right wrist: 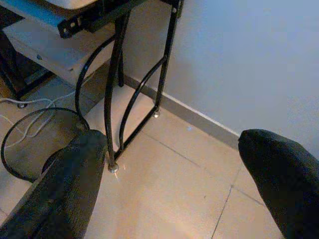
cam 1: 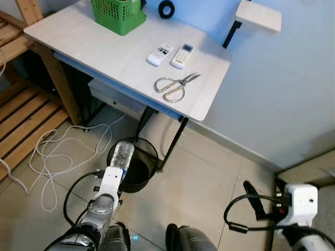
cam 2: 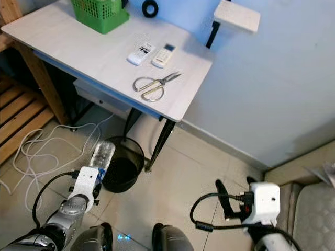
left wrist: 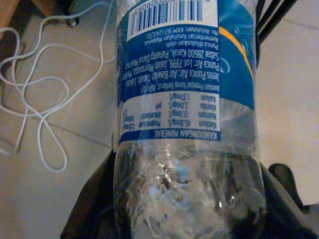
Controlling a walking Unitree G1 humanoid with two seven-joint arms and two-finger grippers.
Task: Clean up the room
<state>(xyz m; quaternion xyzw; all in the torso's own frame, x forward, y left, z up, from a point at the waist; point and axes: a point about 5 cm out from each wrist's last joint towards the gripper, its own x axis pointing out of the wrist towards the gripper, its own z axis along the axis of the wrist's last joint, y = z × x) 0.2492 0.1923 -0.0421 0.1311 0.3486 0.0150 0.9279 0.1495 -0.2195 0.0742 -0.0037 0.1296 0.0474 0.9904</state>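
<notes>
A clear plastic water bottle (cam 1: 123, 155) with a blue label (left wrist: 184, 69) lies in my left gripper (cam 1: 118, 168), which is shut on it. The bottle's far end hangs over the left side of a round black bin (cam 1: 152, 152) on the floor under the table's edge. My right gripper (right wrist: 174, 184) is low at the right, above the tiles and apart from the bin. It is open, with nothing between its black fingers (right wrist: 65, 189).
A white table (cam 1: 94, 47) bears scissors (cam 1: 175, 86), two remotes (cam 1: 160, 54), a green basket (cam 1: 119, 13) and a black tape roll (cam 1: 167, 9). Its black legs (right wrist: 117, 99) stand right of the bin. A white cable (cam 1: 52, 151) loops on the floor at left, by wooden slats (cam 1: 21, 115).
</notes>
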